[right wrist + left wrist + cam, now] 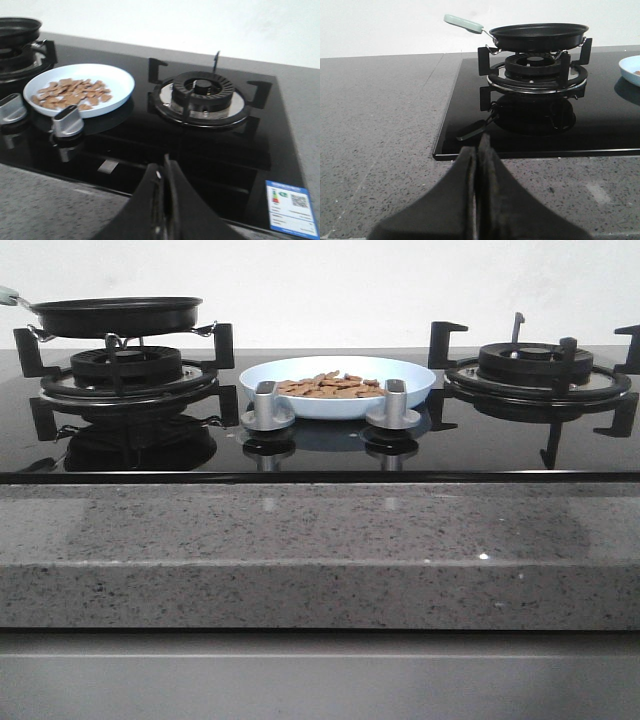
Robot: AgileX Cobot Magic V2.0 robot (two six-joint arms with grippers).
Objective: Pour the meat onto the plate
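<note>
All the meat (328, 386) lies on the plate (420, 375); the pan (115, 315) rests on its burner. Both grippers, left (479, 150) and right (162, 172), are closed and hold nothing; pouring looks finished.

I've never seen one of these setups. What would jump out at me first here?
Probably the pale blue plate in the middle of the black glass hob, holding a heap of small brown meat pieces. Next, the black frying pan sitting on the left burner. Both wrist views show a dark pincer, left and right, shut and empty.
</note>
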